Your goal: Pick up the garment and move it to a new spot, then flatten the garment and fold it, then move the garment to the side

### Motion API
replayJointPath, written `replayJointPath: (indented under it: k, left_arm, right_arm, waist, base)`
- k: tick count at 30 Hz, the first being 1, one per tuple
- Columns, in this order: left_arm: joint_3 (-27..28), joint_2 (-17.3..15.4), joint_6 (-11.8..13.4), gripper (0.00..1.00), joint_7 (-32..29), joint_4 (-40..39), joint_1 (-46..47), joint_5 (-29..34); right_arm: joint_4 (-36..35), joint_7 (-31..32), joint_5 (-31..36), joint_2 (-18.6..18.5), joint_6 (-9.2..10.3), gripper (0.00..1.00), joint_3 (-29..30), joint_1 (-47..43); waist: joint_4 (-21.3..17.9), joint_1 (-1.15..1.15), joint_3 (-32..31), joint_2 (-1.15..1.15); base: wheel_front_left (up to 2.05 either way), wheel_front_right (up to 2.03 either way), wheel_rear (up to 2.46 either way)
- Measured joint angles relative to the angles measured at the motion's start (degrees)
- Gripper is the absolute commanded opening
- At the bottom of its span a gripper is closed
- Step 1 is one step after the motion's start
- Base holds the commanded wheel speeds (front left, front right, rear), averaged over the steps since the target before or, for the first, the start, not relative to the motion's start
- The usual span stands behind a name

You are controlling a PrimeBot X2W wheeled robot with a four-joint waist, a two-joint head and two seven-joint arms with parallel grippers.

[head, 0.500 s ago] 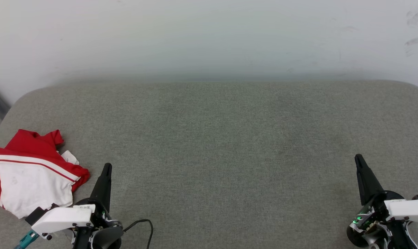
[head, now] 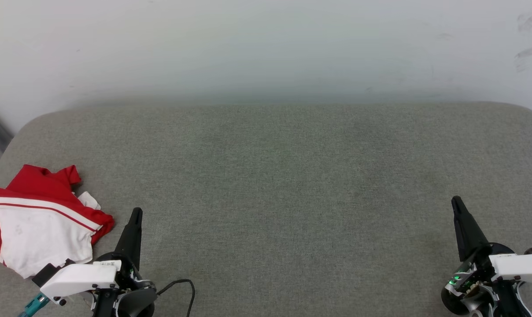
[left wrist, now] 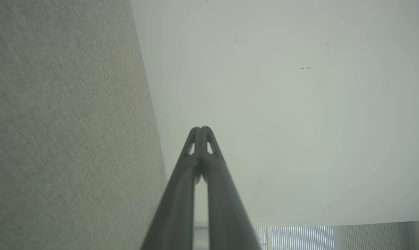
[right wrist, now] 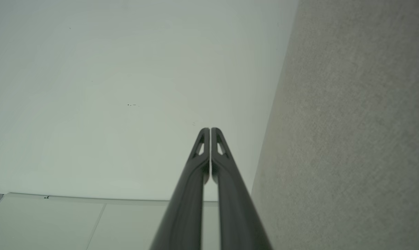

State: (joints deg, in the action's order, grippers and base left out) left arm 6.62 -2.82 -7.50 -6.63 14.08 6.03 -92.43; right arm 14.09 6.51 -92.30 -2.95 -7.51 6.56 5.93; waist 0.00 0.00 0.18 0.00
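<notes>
Fabric in a grey weave covers the desk (head: 283, 176), whose far edge meets a pale wall (head: 266, 48) marked with a few dark scuffs at the far right. The wide middle of the surface lies open between the two arms. A thin black cable (head: 184, 284) loops on the fabric at the near edge, just right of the left arm's wrist, and a small green light shows on the right wrist. The garment (head: 41, 220) sits in a crumpled heap at the near left corner of the desk, with red cloth at its far side, a white panel toward the near side and a red-and-white stripe band between them; any lettering is hidden in the folds. The left pincer (head: 136, 213) rests just to the right of the heap, near its red edge but apart from it. Its two dark fingers are pressed together, point toward the far wall and hold nothing. The right pincer (head: 455, 201) is at the near right, well apart from the garment, likewise closed to a narrow point and empty.
</notes>
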Motion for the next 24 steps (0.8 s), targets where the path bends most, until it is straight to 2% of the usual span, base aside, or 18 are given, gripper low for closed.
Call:
replayJointPath:
  k: [18, 19, 24]
  left_arm:
    - [0.0, 0.0, 0.0, 0.00, 0.0, 0.0, 0.0, 0.0]
    - [0.0, 0.0, 0.0, 1.00, 0.0, 0.2, -0.1, 0.0]
    - [-1.0, 0.2, 0.1, 1.00, 0.5, 1.4, -1.7, 0.0]
  right_arm:
    - [0.0, 0.0, 0.0, 0.0, 0.00, 0.00, 0.0, 0.0]
    - [0.2, 0.0, 0.0, 0.0, 0.00, 1.00, 0.0, -0.1]
    - [1.3, -0.5, 0.1, 0.1, 0.02, 1.00, -0.3, -1.9]
  waist:
    - [0.0, 0.00, 0.0, 0.00]
    - [0.0, 0.00, 0.0, 0.00]
    - [0.0, 0.00, 0.0, 0.00]
  base:
    - [0.00, 0.00, 0.00]
    - [0.00, 0.00, 0.00]
    - [0.00, 0.00, 0.00]
